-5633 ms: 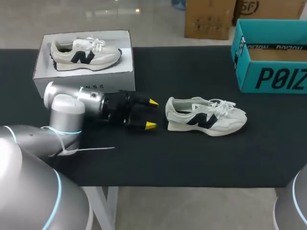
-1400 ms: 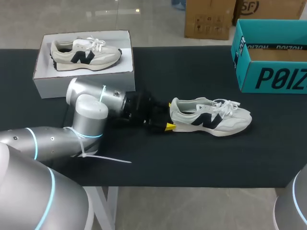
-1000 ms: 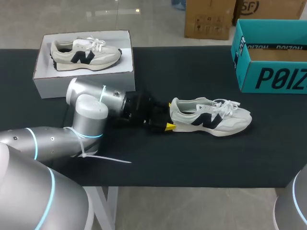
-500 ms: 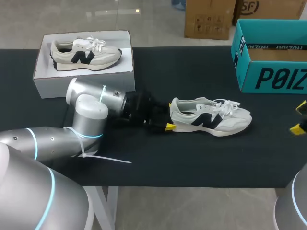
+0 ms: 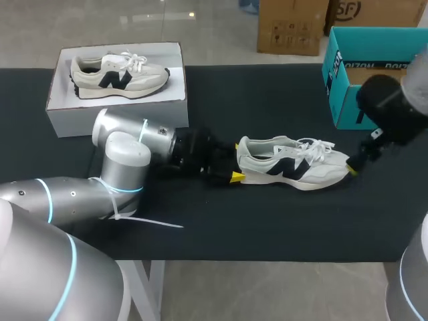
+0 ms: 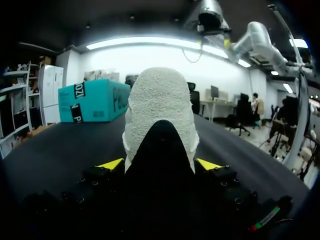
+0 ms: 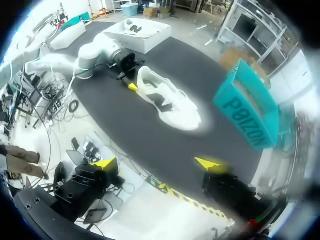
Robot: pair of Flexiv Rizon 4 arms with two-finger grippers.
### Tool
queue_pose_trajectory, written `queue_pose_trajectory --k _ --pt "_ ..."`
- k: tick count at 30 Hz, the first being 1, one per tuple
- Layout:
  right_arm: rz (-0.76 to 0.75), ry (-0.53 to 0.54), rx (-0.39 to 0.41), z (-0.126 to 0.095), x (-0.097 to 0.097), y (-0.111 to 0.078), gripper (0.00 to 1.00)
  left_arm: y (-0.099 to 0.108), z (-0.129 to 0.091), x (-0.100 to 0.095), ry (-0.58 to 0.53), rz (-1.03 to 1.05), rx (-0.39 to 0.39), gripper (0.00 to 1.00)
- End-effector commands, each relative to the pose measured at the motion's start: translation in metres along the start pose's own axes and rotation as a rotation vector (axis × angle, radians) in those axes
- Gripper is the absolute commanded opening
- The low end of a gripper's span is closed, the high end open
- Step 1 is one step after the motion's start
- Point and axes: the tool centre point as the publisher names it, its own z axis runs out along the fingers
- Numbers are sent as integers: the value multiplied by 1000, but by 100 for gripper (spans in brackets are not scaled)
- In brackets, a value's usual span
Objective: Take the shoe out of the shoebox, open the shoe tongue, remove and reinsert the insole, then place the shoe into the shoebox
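Black table (image 5: pixel 267 221) is carrying everything. At the heel of the shoe (image 5: pixel 294 164) the left gripper (image 6: pixel 160 164) is lying low, both yellow tips pinching the heel from two sides. Shoe is sitting on its sole, toe pointing away from that gripper. Above the toe the right gripper (image 7: pixel 158 163) is hovering, fingers spread, gripping nothing. Behind the heel a white shoebox (image 5: pixel 117 110) is holding a second shoe (image 5: pixel 119 75); teal box (image 5: pixel 341 100) is standing behind the toe.

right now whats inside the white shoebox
One pale sneaker with a dark side logo lies in the white shoebox, its laces showing. The box floor under the sneaker is covered, so anything beneath it cannot be seen.
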Motion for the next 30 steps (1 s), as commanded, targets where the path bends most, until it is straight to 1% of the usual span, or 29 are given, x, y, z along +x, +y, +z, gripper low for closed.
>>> queue_pose_trajectory --k 1,8,9,11,14,16,20,22,26,27,28,29,30 --pt "22 -156 145 -1 6 12 100 2 2 0 2 0 -4 0" --pt "22 -156 145 -1 6 12 100 2 2 0 2 0 -4 0" --pt "63 -145 148 2 8 5 100 2 2 0 2 0 -4 0" --pt "160 -114 134 5 12 -1 100 2 2 0 2 0 -4 0" --pt "290 -82 91 7 12 -3 100 2 2 0 2 0 -4 0" --pt "379 -78 66 6 11 -1 100 2 2 0 2 0 -4 0" --pt "520 -108 2 4 11 6 100 2 2 0 2 0 -4 0" --pt "561 -137 -10 4 13 10 100 2 2 0 2 0 -4 0" --pt "613 -204 12 12 22 25 100 2 2 0 2 0 -4 0" --pt "638 -229 13 17 25 32 100 2 2 0 2 0 -4 0" --pt "647 -228 4 20 28 36 100 2 2 0 2 0 -4 0" --pt "641 -204 -16 25 33 42 100 2 2 0 2 0 -4 0" --pt "641 -204 -16 25 33 42 100 2 2 0 2 0 -4 0"
